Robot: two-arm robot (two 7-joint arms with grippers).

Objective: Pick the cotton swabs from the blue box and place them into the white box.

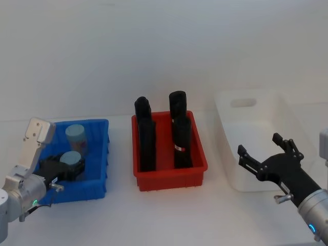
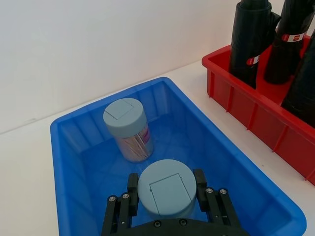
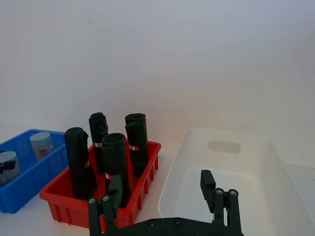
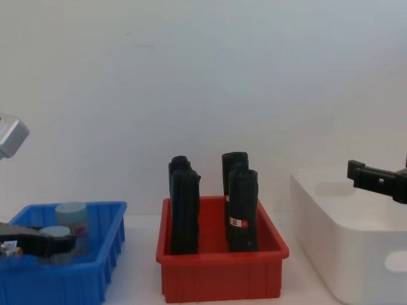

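Left gripper (image 2: 166, 180) low in blue box (image 2: 236, 162), fingers clasped either side of near cotton-swab tub (image 2: 166, 196); tub upright; second tub (image 2: 126, 120) just behind; white box (image 1: 228, 128) lies well to the right, past red bin (image 1: 169, 179); right gripper (image 1: 259, 144), spread wide, nearer it.

The matte black left end effector (image 2: 166, 181) has two blocky fingers (image 2: 133, 189) dotted with small silver screws (image 2: 112, 198); behind it sits a silver-grey metal wrist housing (image 1: 37, 134) with a green light (image 1: 35, 203). The matte black right end effector (image 1: 260, 146) joins a silver cylindrical wrist (image 1: 313, 205) bearing a blue light (image 1: 311, 228).
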